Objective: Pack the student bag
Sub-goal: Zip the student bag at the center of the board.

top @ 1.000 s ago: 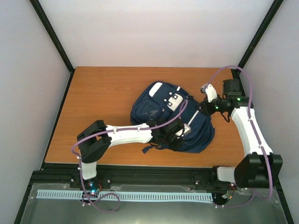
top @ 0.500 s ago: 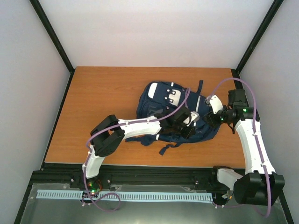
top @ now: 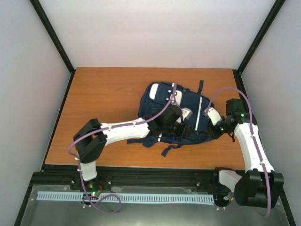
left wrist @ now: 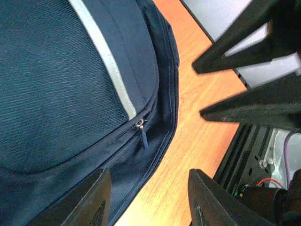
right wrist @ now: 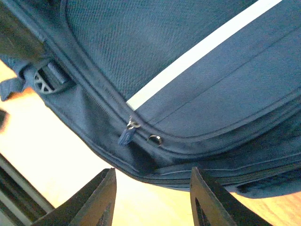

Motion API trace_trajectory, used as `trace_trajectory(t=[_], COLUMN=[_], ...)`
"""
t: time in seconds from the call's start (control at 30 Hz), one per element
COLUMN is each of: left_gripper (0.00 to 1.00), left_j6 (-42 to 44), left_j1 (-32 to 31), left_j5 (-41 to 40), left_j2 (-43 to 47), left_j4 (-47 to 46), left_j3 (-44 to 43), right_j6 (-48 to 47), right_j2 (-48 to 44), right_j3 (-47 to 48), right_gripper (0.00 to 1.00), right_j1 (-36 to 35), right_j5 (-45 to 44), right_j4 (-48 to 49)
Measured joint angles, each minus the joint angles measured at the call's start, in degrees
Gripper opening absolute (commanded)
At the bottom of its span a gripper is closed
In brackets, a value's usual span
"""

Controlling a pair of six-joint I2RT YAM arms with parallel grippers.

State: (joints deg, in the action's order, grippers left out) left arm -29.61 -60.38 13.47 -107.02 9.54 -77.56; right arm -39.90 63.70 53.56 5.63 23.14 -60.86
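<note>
Framing student bag (top: pixel 192 100) zippers (left wrist: pixel 140 126) unseen overhead, left hand (left wrist: pixel 148 175) and right hand (right wrist: pixel 153 178) gape.

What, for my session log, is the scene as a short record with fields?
bag: navy with white stripes, lying on the table, right of centre
left gripper: open, empty, over the bag's middle
right gripper: open, empty, at the bag's right side
zip pull: on the bag's edge seam, just ahead of the right gripper, untouched

student bag (top: pixel 157 109) turned; left hand (left wrist: pixel 148 200) opened
</note>
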Motion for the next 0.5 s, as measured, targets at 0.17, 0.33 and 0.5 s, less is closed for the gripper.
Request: trace_trajectory(t=[0.17,0.33,0.5], left_gripper=[0.50,0.52,0.53], left_j6=[-5.01,-9.75,-14.19], left_j1=[0.20,0.94,1.46], left_j5=[-5.62,-8.76,-11.08], left_j2=[4.59,3.63,1.16], left_j4=[0.50,1.36,2.23], left_j3=[3.43,4.94,4.63], right_j6=[-2.23,-2.36,-0.74], right_j2=[0.20,0.92,4.15], right_j3=[-4.83,-8.15,-9.44], right_gripper=[0.47,0.46,0.45], right_j1=[-1.92,-6.51,-10.08], right_j5=[0.15,-0.35,-1.92], right_j4=[0.42,3.21,7.89])
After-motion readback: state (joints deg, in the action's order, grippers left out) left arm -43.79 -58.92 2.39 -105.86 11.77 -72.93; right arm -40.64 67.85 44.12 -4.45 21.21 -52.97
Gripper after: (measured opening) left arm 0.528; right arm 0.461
